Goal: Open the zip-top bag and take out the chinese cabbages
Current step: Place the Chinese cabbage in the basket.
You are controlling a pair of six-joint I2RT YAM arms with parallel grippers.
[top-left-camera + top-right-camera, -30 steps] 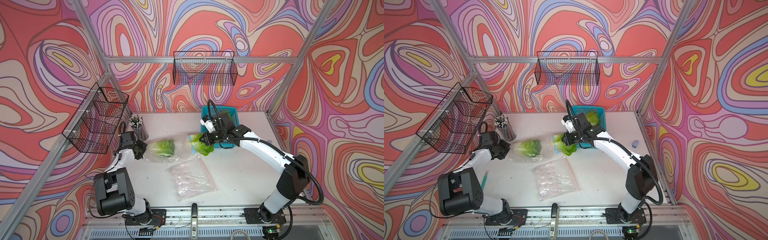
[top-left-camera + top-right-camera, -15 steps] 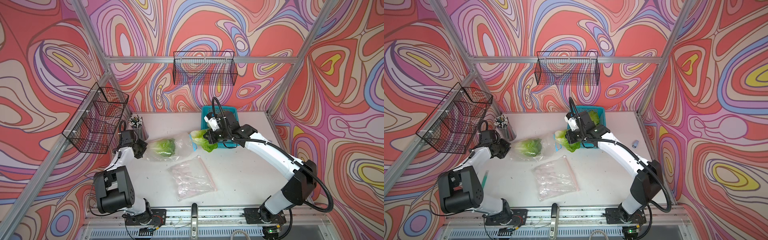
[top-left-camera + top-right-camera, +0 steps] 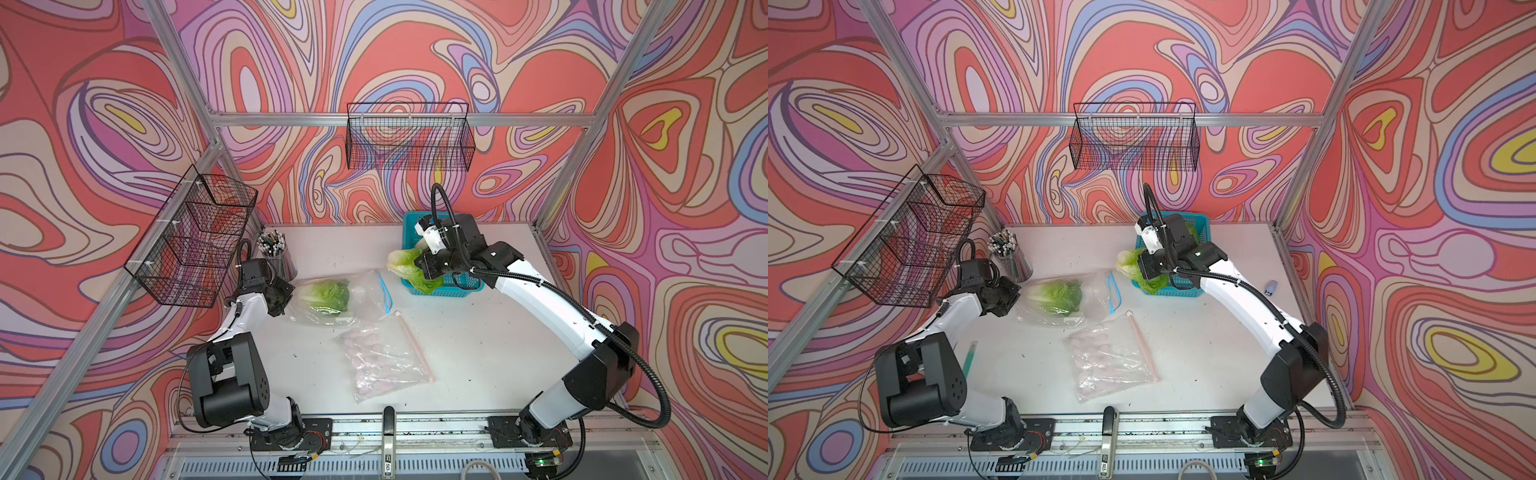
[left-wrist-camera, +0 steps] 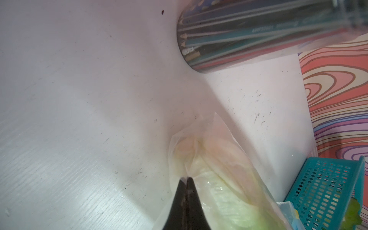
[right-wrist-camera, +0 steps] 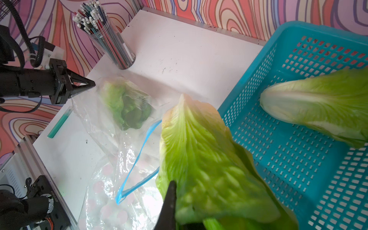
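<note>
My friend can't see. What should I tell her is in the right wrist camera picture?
The right pincer grips a green cabbage beside a blue basket where a second cabbage lies. Farther off, the left pincer pinches a clear bag with a third cabbage inside.

Bimanual pose, seen in both top views. Left arm (image 3: 245, 307): upper link folded low over its base, white forearm reaching toward the rear left, wrist roughly level. Left gripper (image 3: 286, 296): jaws pressed together, pinching a thin fold of the zip-top bag (image 4: 199, 151) at its sealed end. Right arm (image 3: 540, 299): black elbow raised at the right front, long forearm stretched toward the rear centre, wrist turned inward. Right gripper (image 3: 422, 268): clamped on the leafy green end of a chinese cabbage (image 3: 401, 262), pale base pointing away from the wrist.
</note>
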